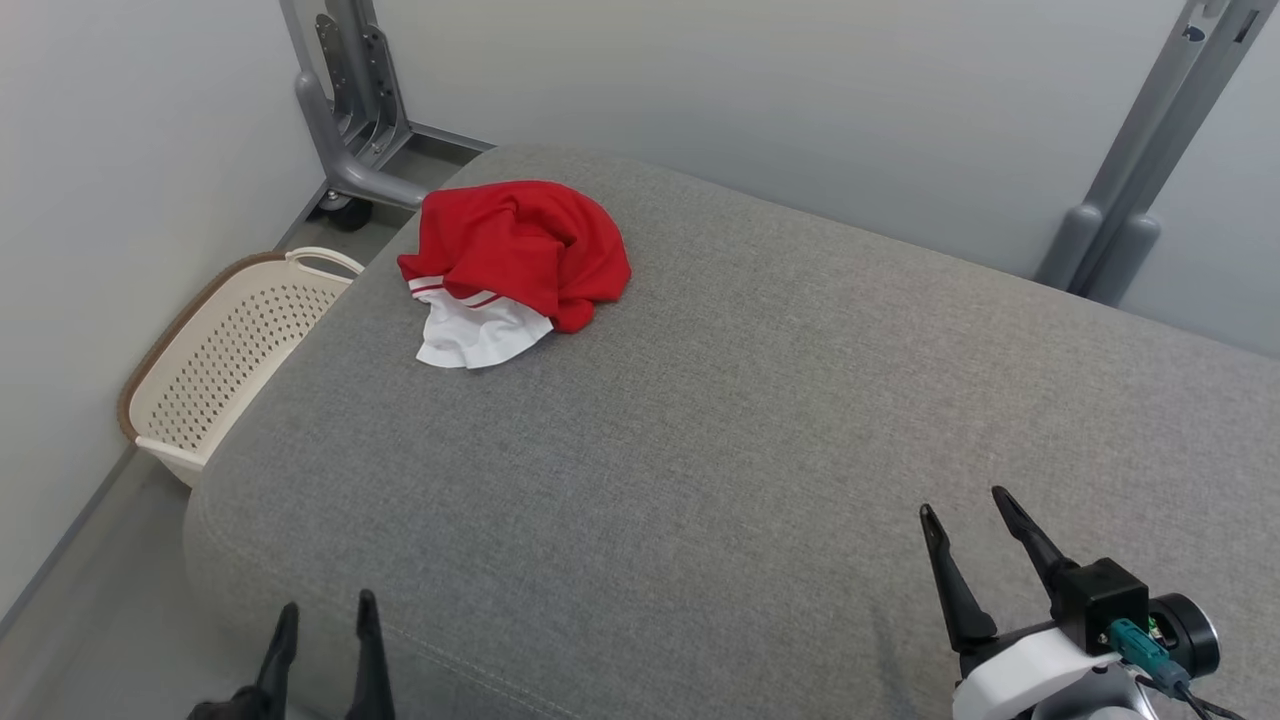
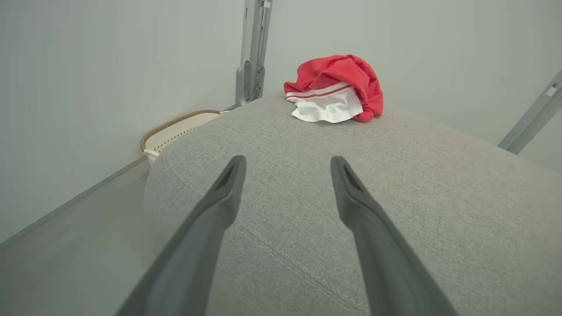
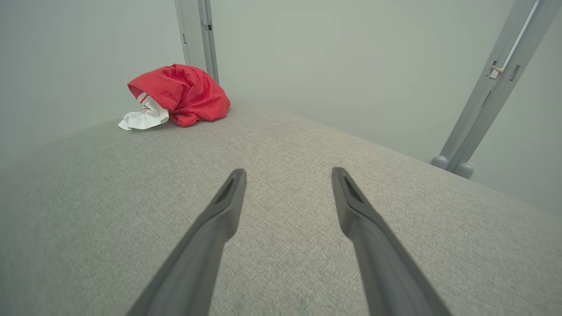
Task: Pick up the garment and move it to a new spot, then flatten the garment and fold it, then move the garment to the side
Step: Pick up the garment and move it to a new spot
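Red & white garment [image 1: 520, 255] sits bunched in a heap on the grey cushion [image 1: 700, 450], at the far-left part of the top, close to the back & left edges. It's mostly red fabric, rumpled into a dome. A white section w/ two thin red stripes sticks out from under it on the near side, lying flat on the cushion. L gripper [image 1: 328, 602] is at lower left of head view, at the cushion's near-left corner, well apart from the garment. In L wrist view its two dark fingers [image 2: 219, 206] stand spread wide w/ grey upholstery showing btwn them, holding nothing. The garment lies ahead beyond the tips, slightly right of centre. R gripper [image 1: 964, 502] is at lower right of head view, over the near-right part of the cushion, w/ a white wrist housing [image 1: 1020, 670] & a black camera block [image 1: 1105, 595] carrying a teal plug [image 1: 1135, 642] behind it. In R wrist view its fingers are likewise splayed wide, gripping nothing, w/ the garment far off at upper left. Neither gripper touches the cushion. A cream perforated basket [image 1: 230, 350] w/ brown rim stands on the floor [image 1: 90, 600] just beside the cushion's left side. A grey metal frame post [image 1: 350, 100] rises behind the garment at back left, another post [image 1: 1150, 180] at back right. Pale walls [image 1: 800, 100] stand behind.
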You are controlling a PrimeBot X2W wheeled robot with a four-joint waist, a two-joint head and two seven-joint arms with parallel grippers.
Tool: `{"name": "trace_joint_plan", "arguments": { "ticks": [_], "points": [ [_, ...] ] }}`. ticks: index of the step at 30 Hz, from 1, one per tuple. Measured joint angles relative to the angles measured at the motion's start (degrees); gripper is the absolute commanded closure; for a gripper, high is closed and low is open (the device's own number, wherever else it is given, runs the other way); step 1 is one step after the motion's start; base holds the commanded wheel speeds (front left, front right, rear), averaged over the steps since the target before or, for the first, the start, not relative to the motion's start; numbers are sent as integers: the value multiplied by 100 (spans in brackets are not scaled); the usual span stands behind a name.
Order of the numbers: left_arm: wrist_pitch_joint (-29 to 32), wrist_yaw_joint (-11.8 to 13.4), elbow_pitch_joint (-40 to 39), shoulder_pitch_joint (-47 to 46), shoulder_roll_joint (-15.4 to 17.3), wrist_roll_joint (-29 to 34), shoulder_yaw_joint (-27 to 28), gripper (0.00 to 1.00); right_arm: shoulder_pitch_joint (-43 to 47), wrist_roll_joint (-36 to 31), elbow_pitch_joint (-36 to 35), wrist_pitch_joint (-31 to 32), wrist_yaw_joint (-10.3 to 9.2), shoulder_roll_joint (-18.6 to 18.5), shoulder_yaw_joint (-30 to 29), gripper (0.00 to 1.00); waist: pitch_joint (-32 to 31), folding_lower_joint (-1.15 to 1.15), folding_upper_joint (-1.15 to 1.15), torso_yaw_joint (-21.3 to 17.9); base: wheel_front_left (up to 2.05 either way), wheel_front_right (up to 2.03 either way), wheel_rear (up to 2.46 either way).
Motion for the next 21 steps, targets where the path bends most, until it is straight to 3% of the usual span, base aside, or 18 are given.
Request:
{"name": "trace_joint_plan", "arguments": {
  "ticks": [5,10,21],
  "points": [
    [211,-179,424,-893,-9,-19,-366,0,201,-19,-164,0,0,-77,-141,0,87,0,0,38,0,0,0],
    [1010,-245,1036,-2429,2,-93,-630,0,248,-112,-530,0,0,-280,-391,0,324,0,0,86,0,0,0],
    [1755,-203,3275,-5423,18,-1058,-159,0,-99,-146,-1009,0,1,-962,-240,0,1343,0,0,-202,0,0,0]
  ]
}}
